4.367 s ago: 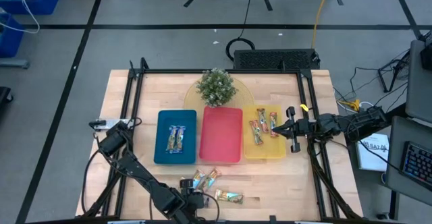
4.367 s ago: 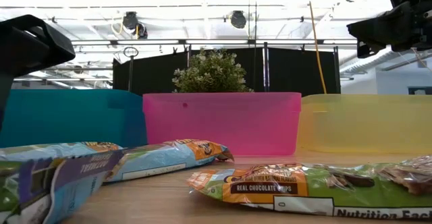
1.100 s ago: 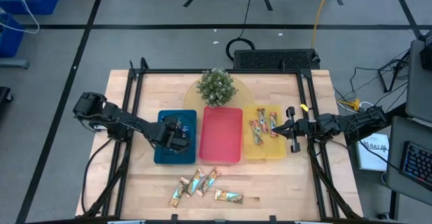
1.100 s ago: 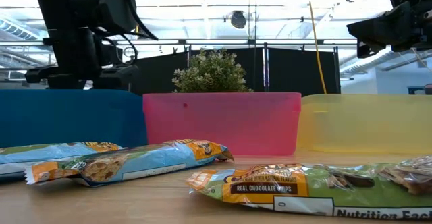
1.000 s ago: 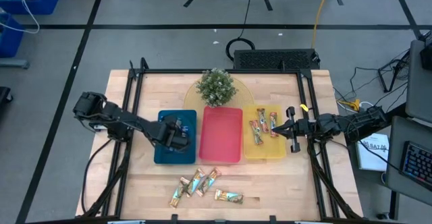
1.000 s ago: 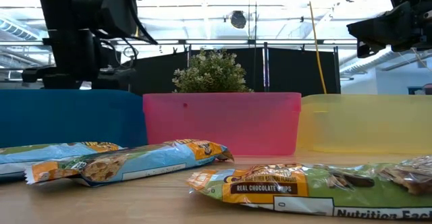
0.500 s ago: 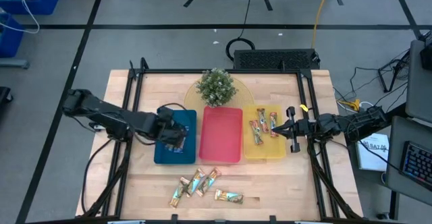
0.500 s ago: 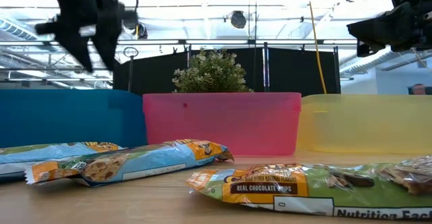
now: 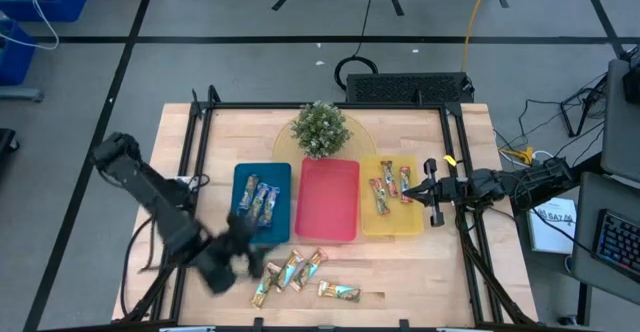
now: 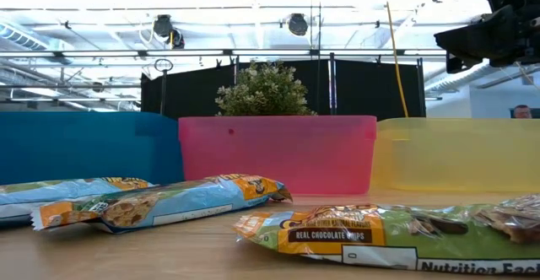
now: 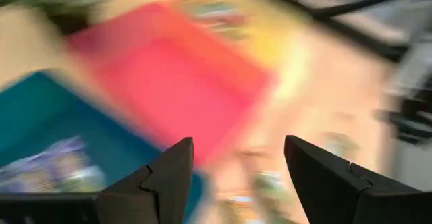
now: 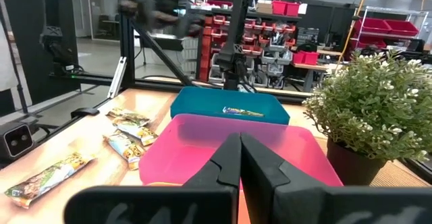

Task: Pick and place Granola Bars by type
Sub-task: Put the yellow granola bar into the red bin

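Seen from above, the left gripper (image 9: 240, 257) is a blur near the front edge, between the blue tray (image 9: 262, 217) holding three granola bars (image 9: 258, 201) and the loose bars (image 9: 290, 271); the right gripper (image 9: 408, 191) hangs over the yellow tray (image 9: 392, 222). Down low, one green wrapper (image 10: 337, 234) reads "REAL CHOCOLATE CHIPS" and "Nutrition". Left wrist: fingers (image 11: 169, 177) spread wide, holding nothing. Right wrist: fingers (image 12: 233, 162) pressed together over the pink tray (image 12: 196, 143).
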Tool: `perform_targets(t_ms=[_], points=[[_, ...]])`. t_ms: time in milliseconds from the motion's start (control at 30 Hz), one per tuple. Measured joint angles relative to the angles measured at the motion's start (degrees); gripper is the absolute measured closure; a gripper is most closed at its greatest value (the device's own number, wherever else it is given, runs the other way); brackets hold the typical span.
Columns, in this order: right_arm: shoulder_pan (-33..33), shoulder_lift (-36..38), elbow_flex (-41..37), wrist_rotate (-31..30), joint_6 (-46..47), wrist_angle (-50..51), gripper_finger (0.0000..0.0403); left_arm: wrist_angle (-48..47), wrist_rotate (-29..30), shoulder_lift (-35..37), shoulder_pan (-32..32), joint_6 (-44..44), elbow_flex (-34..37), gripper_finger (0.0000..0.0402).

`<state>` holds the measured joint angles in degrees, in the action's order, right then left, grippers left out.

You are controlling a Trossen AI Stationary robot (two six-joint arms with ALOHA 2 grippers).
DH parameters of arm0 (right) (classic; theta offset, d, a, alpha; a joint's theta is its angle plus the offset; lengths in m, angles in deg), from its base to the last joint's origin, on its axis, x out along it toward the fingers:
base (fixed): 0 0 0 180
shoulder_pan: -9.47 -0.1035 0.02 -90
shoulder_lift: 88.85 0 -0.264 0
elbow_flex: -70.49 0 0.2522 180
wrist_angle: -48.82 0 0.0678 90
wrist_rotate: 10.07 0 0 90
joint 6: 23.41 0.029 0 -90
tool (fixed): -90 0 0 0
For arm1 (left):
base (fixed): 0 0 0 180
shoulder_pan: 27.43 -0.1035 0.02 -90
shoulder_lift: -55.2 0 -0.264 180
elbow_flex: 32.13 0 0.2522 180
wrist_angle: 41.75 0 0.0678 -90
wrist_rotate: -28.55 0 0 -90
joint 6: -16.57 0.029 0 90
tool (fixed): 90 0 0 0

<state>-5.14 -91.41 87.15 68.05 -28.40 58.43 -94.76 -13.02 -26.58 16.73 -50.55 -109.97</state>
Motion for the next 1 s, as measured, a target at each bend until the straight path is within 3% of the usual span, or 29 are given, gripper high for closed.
perform_targets(t_ms=[167, 267, 633, 1000], points=[[0.0, 0.0, 0.0, 0.1, 0.0, 0.1, 0.0403, 24.0, 4.7, -5.2, 9.4, 10.0, 4.9, 0.0163], [0.0, 0.0, 0.0, 0.1, 0.0, -0.1, 0.0403, 30.2, 4.8, -9.3, 11.2, 12.6, 6.1, 0.0163], [0.0, 0.0, 0.0, -0.3, -0.6, -1.5, 0.0403, 33.6, 4.0, -19.5, 7.7, 11.3, 5.7, 0.0163], [0.0, 0.0, 0.0, -0.1, -0.2, -1.1, 0.0403, 34.0, -3.3, -20.2, -0.7, 11.3, 5.7, 0.0163]])
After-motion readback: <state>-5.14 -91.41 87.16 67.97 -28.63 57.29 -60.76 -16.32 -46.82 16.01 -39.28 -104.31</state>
